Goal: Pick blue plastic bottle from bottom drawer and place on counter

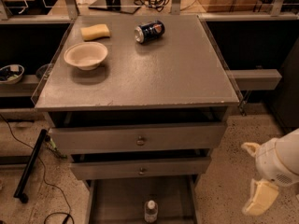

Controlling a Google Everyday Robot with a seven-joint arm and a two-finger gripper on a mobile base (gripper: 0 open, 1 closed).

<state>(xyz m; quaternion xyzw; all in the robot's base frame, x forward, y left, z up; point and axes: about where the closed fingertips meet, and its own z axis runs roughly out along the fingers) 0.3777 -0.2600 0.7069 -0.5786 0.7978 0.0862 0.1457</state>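
Note:
The blue plastic bottle (150, 211) stands upright with its white cap on the floor of the open bottom drawer (117, 202), near the frame's lower edge. Above the two knob-fronted drawers lies the counter (163, 73), a speckled grey square top. My gripper (252, 181) hangs at the lower right, beside the cabinet and well right of the bottle, with cream-coloured fingers (259, 198) pointing down and nothing held in them.
On the counter lie a dark blue soda can (149, 31) on its side, a yellow sponge (96, 31) and a cream bowl (86, 55). A grey side shelf (254, 78) juts out at right. Cables and a black bar (30, 164) lie on the floor at left.

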